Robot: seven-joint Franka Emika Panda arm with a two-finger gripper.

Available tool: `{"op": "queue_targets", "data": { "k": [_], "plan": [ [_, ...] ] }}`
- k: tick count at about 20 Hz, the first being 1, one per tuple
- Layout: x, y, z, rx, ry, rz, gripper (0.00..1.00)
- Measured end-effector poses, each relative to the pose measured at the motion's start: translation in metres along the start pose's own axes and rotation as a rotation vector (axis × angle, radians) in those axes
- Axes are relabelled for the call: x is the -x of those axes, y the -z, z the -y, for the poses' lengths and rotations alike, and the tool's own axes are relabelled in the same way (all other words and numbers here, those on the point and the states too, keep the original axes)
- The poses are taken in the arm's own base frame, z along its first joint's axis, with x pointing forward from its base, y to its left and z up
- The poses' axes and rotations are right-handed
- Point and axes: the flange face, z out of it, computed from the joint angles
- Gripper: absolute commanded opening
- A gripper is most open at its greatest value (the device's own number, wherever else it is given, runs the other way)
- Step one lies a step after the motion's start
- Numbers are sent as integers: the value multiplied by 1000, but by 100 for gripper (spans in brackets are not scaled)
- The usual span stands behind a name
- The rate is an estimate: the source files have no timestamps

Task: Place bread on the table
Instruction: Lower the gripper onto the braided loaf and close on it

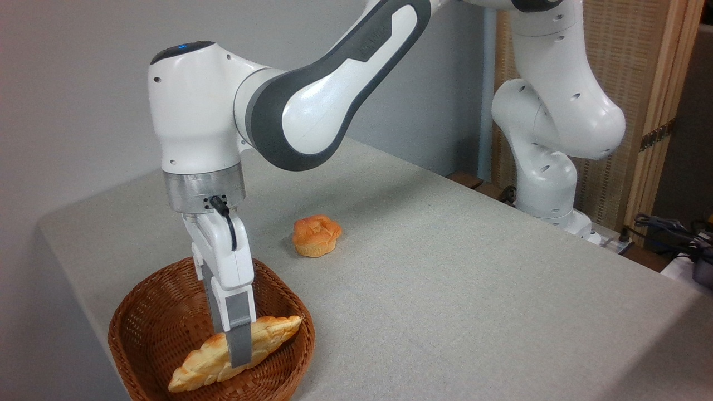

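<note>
The gripper (pixel 234 348) reaches down into the basket (pixel 146 328) at the near left of the table (pixel 445 289), its fingers still open around the middle of the bread (pixel 267 334) (one pointed end lies over the basket's right rim). A small bun (pixel 316 235) sits farther back.

Bright, even, soft light from above. Faint shadow under the arm (pixel 334 72) on the table (pixel 473 278). Sharp, no glare, slightly grainy.
</note>
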Motion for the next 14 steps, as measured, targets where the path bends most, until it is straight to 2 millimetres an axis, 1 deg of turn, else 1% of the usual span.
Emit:
{"op": "queue_targets", "data": {
  "k": [14],
  "plan": [
    [0,-2,0,2,-2,2,30]
  ]
}}
